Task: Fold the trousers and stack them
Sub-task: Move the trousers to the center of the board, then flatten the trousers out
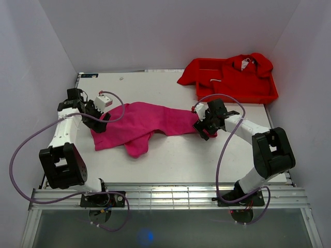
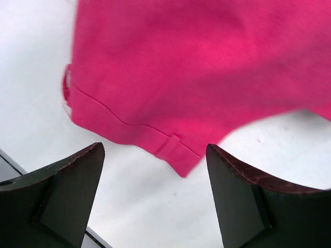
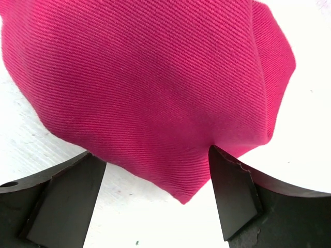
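The magenta-pink trousers (image 1: pixel 147 122) lie crumpled across the middle of the white table. My left gripper (image 1: pixel 98 120) is open at their left end; in the left wrist view the waistband corner with a belt loop (image 2: pixel 173 147) lies just beyond my spread fingertips (image 2: pixel 77 170), not between them. My right gripper (image 1: pixel 205 127) is open at their right end; in the right wrist view a folded fabric corner (image 3: pixel 155 103) reaches down between my fingers, and the right fingertip (image 3: pixel 227 175) touches the cloth.
A red plastic tray (image 1: pixel 266 95) at the back right holds bright red garments (image 1: pixel 227 70) that spill over its left rim. A small white camera sits on my left gripper. Walls close in on the table's left, back and right.
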You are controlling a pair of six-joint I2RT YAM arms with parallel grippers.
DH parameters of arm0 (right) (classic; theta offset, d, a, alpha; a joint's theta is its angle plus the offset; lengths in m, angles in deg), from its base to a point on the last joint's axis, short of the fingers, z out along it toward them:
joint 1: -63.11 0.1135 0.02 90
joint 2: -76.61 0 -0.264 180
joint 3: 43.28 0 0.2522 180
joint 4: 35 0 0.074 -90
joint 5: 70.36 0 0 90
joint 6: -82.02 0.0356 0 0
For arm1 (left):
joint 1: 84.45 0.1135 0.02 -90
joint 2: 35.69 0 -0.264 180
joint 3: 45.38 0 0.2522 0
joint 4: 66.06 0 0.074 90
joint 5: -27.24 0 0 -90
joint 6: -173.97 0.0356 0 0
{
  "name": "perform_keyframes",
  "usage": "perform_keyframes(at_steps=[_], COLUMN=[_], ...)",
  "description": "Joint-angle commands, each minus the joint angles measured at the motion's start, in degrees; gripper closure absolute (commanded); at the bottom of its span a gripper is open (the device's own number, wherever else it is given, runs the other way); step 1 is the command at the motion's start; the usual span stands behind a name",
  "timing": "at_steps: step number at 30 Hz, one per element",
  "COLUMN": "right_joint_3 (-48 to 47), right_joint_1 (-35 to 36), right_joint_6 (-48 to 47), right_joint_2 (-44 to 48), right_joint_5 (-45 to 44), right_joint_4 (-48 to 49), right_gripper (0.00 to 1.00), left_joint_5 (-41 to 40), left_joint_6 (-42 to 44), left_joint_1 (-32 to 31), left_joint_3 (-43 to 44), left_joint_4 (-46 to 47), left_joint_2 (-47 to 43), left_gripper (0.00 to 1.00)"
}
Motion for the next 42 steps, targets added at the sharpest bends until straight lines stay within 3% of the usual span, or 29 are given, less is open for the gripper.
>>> perform_keyframes(at_steps=[1,6,9,12,14,15,16,17,18,24,28,32,36,40,42], right_joint_3=[-0.93,-2.78,-2.69,-1.29,-0.76,-0.76,-1.19,-1.63,-3.03,-12.25,-21.13,-29.66,-36.51,-35.21,-34.07], right_joint_1=[-0.21,-0.12,-0.12,-0.12,-0.12,-0.20,-0.21,-0.21,-0.21,-0.73,-1.70,-2.23,-0.65,7.07,11.47], right_joint_6=[-5.67,-8.48,-10.85,-12.44,-12.88,-12.88,-12.88,-12.71,-12.36,-11.47,-10.86,-9.72,-4.72,4.15,12.23], right_joint_2=[-1.38,-6.05,-7.10,-7.54,-7.81,-7.90,-7.90,-7.72,-7.20,-2.72,-0.26,3.17,6.77,10.03,10.30], right_joint_5=[-1.65,-2.27,-2.35,-3.32,-3.93,-4.55,-4.90,-4.99,-4.99,-3.24,1.85,12.64,30.73,35.87,38.50], right_joint_4=[2.23,2.68,1.98,2.06,2.50,2.59,2.59,2.33,2.07,-2.41,-7.42,-15.50,-22.89,-18.61,-10.80], right_gripper=[0.15,0.14,0.22,0.38,0.55,0.63,0.80,0.90,0.92,0.92,0.92,0.92,0.92,0.92,0.92], left_joint_5=[5.83,3.72,2.23,-0.14,-2.07,-2.95,-3.83,-5.06,-5.42,-2.71,2.92,9.06,17.42,21.74,21.56], left_joint_6=[7.40,10.57,12.76,13.03,11.28,10.40,9.52,8.91,7.16,0.65,-3.21,-7.53,-9.73,-11.40,-11.23], left_joint_1=[-0.08,-0.08,-0.08,-0.16,-0.17,-0.17,-0.17,-0.17,-0.17,-0.08,-0.08,0.45,0.98,1.06,1.06], left_joint_3=[-4.00,-10.69,-14.99,-19.91,-22.64,-23.26,-23.70,-23.97,-23.88,-16.96,-10.97,-5.70,-0.51,0.12,-0.67], left_joint_4=[-8.87,-7.65,-5.37,-1.07,3.68,5.61,8.67,9.84,11.76,11.27,7.58,4.14,-0.60,-3.16,-3.42], left_joint_2=[-4.75,-6.52,-6.96,-7.13,-5.65,-4.86,-4.07,-2.32,-1.52,2.61,3.06,1.22,-2.21,-4.14,-4.58], left_gripper=[0.10,0.10,0.11,0.14,0.19,0.25,0.29,0.35,0.45,0.70,1.00,1.00,1.00,1.00,1.00])
